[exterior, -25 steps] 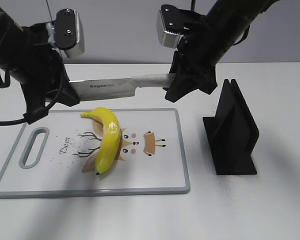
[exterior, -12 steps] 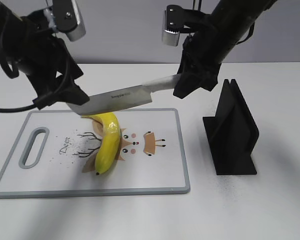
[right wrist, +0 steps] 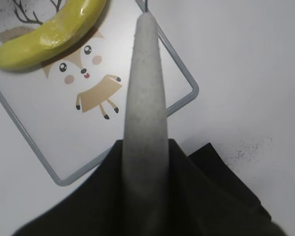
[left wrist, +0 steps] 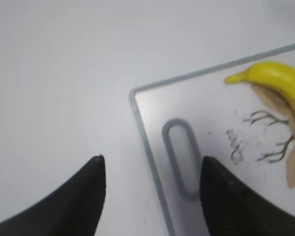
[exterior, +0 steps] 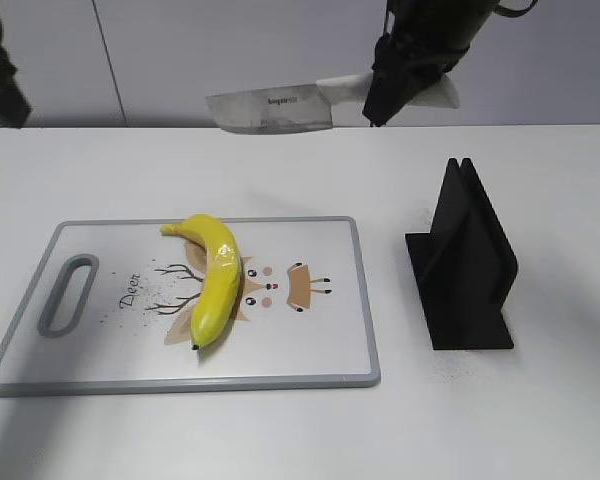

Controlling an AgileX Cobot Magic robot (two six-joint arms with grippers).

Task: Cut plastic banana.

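The plastic banana (exterior: 213, 278), glossy yellow and curved, lies on the white cutting board (exterior: 320, 350), stem toward the back. It also shows in the left wrist view (left wrist: 278, 81) and the right wrist view (right wrist: 54, 32). My right gripper (exterior: 400, 80) is shut on the grey handle of a kitchen knife (exterior: 270, 110) and holds it level, high above the table behind the board, blade pointing left. In the right wrist view the handle (right wrist: 146, 103) runs out from between the jaws. My left gripper (left wrist: 150, 167) is open and empty above the board's handle end (left wrist: 179, 157).
A black knife stand (exterior: 465, 265) stands on the white table right of the board. The board has a grey rim, a handle slot (exterior: 68, 292) on its left and a fox drawing (exterior: 280, 285) in the middle.
The right gripper has lifted the knife from just above the banana to high behind the board. The left arm has pulled up and away to the left, almost out of the exterior view.
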